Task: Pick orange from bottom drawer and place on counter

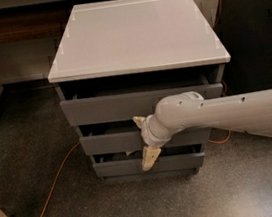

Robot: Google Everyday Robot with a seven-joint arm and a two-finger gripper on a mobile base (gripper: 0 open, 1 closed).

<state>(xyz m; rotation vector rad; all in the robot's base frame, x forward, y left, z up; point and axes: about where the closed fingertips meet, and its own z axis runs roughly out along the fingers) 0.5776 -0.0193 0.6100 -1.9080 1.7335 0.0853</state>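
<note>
Reaching arm: my white arm (238, 116) comes in from 3 o'clock and runs nearly level across the front of the cabinet (69, 97). It ends in a rounded wrist joint in front of the drawers.
Gripper: my gripper (142, 144) sits at the 9 o'clock end of the arm, in front of the middle drawer (110, 143). It is turned so its two tan fingers stand one above the other.
Fingers: spread apart. The upper finger (139, 122) points to about 10 o'clock at the middle drawer's top edge. The lower finger (150, 157) points to 6 o'clock, its tip overlapping the upper edge of the bottom drawer (119, 169).
Gap between fingers: the grey front of the middle drawer shows behind it.
Bottom drawer: lowest of the three, at 6 o'clock from my gripper. A dark slit runs above its front, and its inside is mostly hidden in shadow.
Orange: I cannot see it from here, though the bottom drawer shows a small tan thing inside.
Top drawer (105, 108): at 12 o'clock from my gripper, with a dark gap above its front and the inside hidden too.
Counter (133, 35): the flat white top of the cabinet, at 12 o'clock and well apart from my gripper.
Floor (258, 184): speckled grey. An orange cable (51, 188) trails from the cabinet's foot toward 7 o'clock.
</note>
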